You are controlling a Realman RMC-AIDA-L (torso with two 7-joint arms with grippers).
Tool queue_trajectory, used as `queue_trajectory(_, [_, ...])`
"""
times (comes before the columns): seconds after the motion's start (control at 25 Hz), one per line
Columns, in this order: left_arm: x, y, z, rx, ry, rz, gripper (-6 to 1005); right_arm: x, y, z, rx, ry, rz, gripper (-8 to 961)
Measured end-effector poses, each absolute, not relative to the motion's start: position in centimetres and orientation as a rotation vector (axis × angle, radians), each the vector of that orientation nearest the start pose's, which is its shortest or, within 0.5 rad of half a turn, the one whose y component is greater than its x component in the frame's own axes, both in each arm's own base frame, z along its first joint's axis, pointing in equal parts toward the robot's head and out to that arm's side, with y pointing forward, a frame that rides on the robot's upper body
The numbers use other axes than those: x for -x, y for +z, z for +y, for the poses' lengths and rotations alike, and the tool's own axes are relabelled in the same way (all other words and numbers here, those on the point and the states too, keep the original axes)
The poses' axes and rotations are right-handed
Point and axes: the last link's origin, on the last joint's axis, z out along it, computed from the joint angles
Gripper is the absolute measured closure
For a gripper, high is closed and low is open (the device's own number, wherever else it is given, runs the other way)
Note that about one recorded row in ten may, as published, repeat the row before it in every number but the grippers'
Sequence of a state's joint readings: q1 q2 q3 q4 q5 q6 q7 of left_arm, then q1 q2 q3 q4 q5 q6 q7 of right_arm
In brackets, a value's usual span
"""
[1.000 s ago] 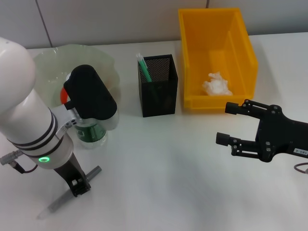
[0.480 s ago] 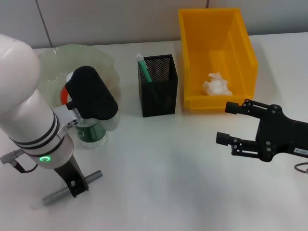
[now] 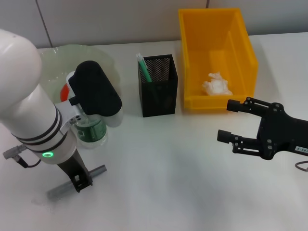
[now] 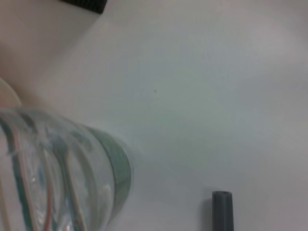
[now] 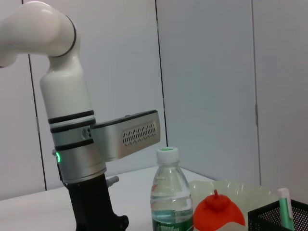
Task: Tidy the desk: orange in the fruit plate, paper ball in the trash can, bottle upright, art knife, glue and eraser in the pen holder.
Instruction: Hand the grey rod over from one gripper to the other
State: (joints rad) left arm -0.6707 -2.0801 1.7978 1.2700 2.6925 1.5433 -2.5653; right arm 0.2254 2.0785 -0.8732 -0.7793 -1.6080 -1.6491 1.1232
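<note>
My left gripper (image 3: pixel 78 183) is near the table's front left, shut on the grey art knife (image 3: pixel 94 173), which lies nearly flat and slanted. Just behind it the bottle (image 3: pixel 89 131) stands upright with its green label; it also shows at the lower left of the left wrist view (image 4: pixel 62 173), where the art knife's end (image 4: pixel 222 209) shows too. The orange (image 3: pixel 63 91) rests in the pale green fruit plate (image 3: pixel 57 57). A green glue stick (image 3: pixel 143 67) stands in the black mesh pen holder (image 3: pixel 159 91). In the yellow trash can (image 3: pixel 243 43) lies the paper ball (image 3: pixel 216 84). My right gripper (image 3: pixel 226 121) hovers open at the right. The eraser is out of view.
The left arm's white body (image 3: pixel 29 110) hides part of the plate and the table's left side. From the right wrist I see the bottle (image 5: pixel 168 197), orange (image 5: pixel 216 209) and pen holder (image 5: pixel 279 219) in a row. White table (image 3: pixel 163 163) lies between the two grippers.
The art knife has swung with the left gripper, from steeply slanted to flatter, and shifted slightly right. The right gripper has hardly moved.
</note>
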Motion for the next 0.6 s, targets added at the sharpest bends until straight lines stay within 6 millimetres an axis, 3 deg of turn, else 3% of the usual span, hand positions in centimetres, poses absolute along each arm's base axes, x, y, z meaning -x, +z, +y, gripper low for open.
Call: queue_trajectory(0.6, [13.5,-5.8,31.4,2.805,0.831,-0.388,832,-29.0,2.8,26.7,2.52,0.901,0.359,168])
